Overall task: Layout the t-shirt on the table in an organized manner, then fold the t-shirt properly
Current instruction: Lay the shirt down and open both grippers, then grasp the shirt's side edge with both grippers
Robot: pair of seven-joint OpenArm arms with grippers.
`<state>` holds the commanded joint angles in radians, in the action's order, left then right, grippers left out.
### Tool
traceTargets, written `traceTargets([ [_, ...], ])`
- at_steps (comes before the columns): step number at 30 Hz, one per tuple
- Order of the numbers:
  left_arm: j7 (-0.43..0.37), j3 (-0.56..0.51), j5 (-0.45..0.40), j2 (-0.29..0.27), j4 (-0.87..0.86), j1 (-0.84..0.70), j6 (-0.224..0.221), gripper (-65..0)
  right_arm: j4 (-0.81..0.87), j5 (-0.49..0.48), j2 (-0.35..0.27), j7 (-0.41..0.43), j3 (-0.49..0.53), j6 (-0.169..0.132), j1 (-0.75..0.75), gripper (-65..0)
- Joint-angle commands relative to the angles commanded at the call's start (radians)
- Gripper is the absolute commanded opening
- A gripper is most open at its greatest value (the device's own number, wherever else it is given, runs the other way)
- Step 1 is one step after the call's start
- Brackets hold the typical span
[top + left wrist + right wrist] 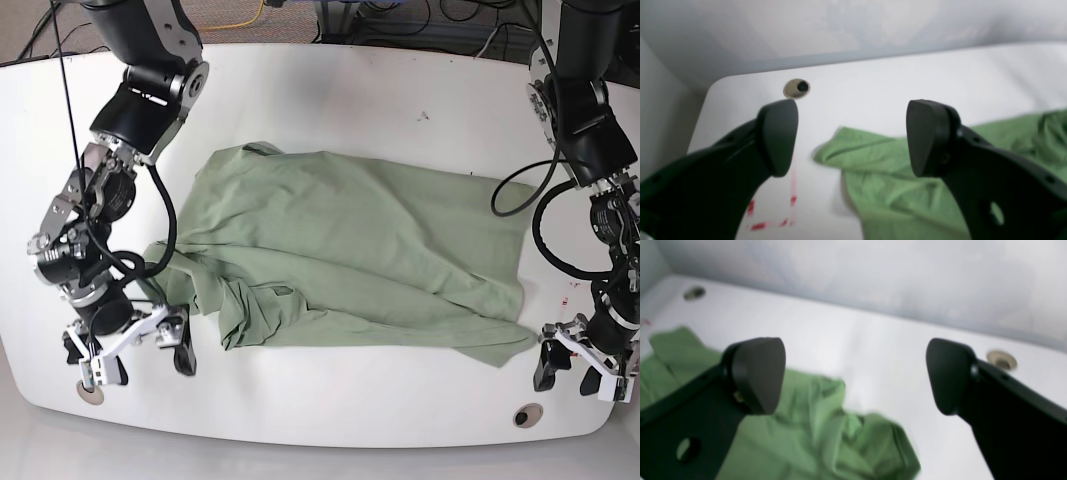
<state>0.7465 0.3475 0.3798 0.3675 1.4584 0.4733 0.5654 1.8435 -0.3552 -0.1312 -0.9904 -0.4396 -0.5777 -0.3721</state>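
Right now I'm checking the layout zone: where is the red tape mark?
In the left wrist view, the red tape mark lies on the table at lower left, beside the t-shirt corner.

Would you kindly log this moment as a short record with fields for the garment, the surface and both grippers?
garment: t-shirt, pale green, spread across the table but wrinkled and bunched at the base view's lower left
surface: white table, with a grommet hole and red tape marks
left gripper: open, holding nothing, above the table by a shirt corner
right gripper: open, holding nothing, above the bunched edge
fold: not yet begun
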Motion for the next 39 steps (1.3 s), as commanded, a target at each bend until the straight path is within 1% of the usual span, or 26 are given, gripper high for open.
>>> traceTargets([
  [4, 0.0, 0.002, 0.002, 0.015, 0.021, -0.098, 0.014, -22.4, 0.068, -0.005, -0.002, -0.003, -0.003, 0.0, 0.137, 0.0],
  [6, 0.0, 0.005, 0.012, 0.025, 0.023, -0.176, 0.026, -22.9, 0.106, -0.006, 0.005, -0.003, -0.003, 0.0, 0.233, 0.0],
  [7, 0.0, 0.025, 0.029, 0.025, 0.023, -0.219, 0.031, -23.1, 0.123, -0.008, 0.014, -0.003, -0.003, -0.002, 0.285, 0.0],
  [9, 0.0, 0.06, 0.052, 0.025, 0.021, -0.27, 0.035, -23.1, 0.127, -0.018, 0.035, -0.002, -0.003, -0.002, 0.338, 0.0],
  [11, 0.0, 0.095, 0.083, 0.025, 0.021, -0.341, 0.038, -23.1, 0.129, -0.06, 0.048, -0.002, -0.017, -0.002, 0.405, 0.0],
  [12, 0.0, 0.097, 0.087, 0.025, 0.021, -0.354, 0.038, -23.1, 0.129, -0.071, 0.049, -0.002, -0.023, -0.002, 0.417, 0.0],
  [16, 0.0, 0.1, 0.11, 0.023, 0.015, -0.434, 0.038, -22.9, 0.126, -0.166, 0.052, -0.002, -0.069, -0.002, 0.497, 0.0],
  [21, -0.002, 0.1, 0.11, 0.017, -0.029, -0.465, 0.038, -22.9, 0.126, -0.221, 0.048, -0.002, -0.081, -0.002, 0.535, 0.0],
  [25, -0.003, 0.098, 0.112, -0.002, -0.092, -0.463, 0.038, -22.9, 0.127, -0.224, 0.049, -0.006, -0.08, -0.002, 0.548, 0.0],
  [27, -0.003, 0.097, 0.11, -0.009, -0.133, -0.437, 0.038, -22.9, 0.127, -0.224, 0.049, -0.006, -0.08, -0.002, 0.555, 0.0],
  [34, 0.002, 0.092, 0.11, -0.011, -0.204, -0.428, 0.038, -22.9, 0.129, -0.224, 0.052, -0.006, -0.08, -0.002, 0.565, 0.0],
  [39, 0.002, 0.026, 0.112, -0.011, -0.204, -0.456, 0.038, -22.9, 0.129, -0.224, 0.052, -0.006, -0.08, -0.002, 0.577, 0.0],
])
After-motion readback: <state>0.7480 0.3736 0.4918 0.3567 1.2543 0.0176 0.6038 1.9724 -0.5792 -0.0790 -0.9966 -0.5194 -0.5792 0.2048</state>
